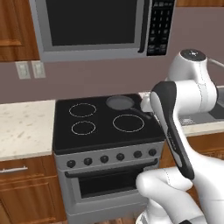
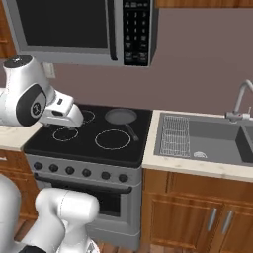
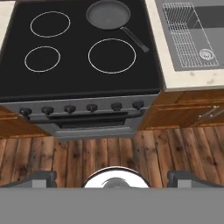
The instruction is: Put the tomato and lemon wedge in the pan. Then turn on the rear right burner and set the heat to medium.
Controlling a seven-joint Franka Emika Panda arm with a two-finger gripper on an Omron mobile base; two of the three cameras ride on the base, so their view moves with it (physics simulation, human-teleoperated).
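Black cooktop (image 3: pixel 78 83); pan (image 3: pixel 108 14) on rear right burner.

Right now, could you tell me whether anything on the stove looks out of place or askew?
Nothing stands out. The pan sits flat and empty on the rear right burner of the cooktop, handle toward the sink. No spills or damage.

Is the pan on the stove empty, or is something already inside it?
Empty: the pan shows only its bare grey bottom on the cooktop.
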